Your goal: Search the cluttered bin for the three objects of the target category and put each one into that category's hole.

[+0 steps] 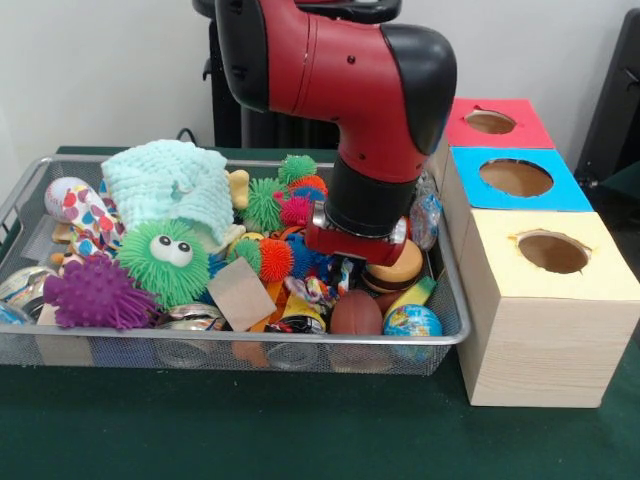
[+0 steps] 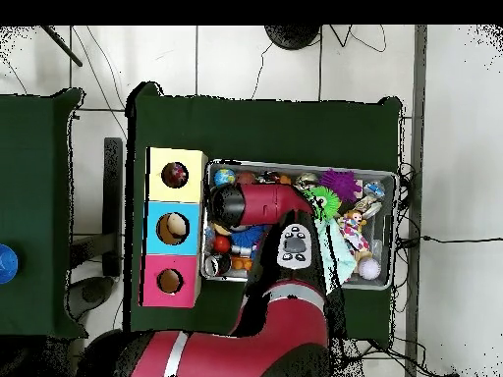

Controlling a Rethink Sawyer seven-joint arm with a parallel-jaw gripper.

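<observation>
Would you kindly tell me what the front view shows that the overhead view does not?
Only the front view shows the mesh bin's side wall. Only the overhead view shows objects inside the yellow hole and the blue hole. Both show the arm reaching down into the bin beside the three boxes; its gripper's state is unclear.

1 wire bin (image 1: 22,190) of toys sits beside 3 wooden boxes, each with 1 hole: yellow-topped (image 1: 600,272), blue-topped (image 1: 565,190), red-topped (image 1: 530,125). Inside: 1 mint cloth (image 1: 170,180), 1 green googly-eyed puffer (image 1: 165,262), 1 purple spiky ball (image 1: 98,293) (others too jumbled to count).
</observation>
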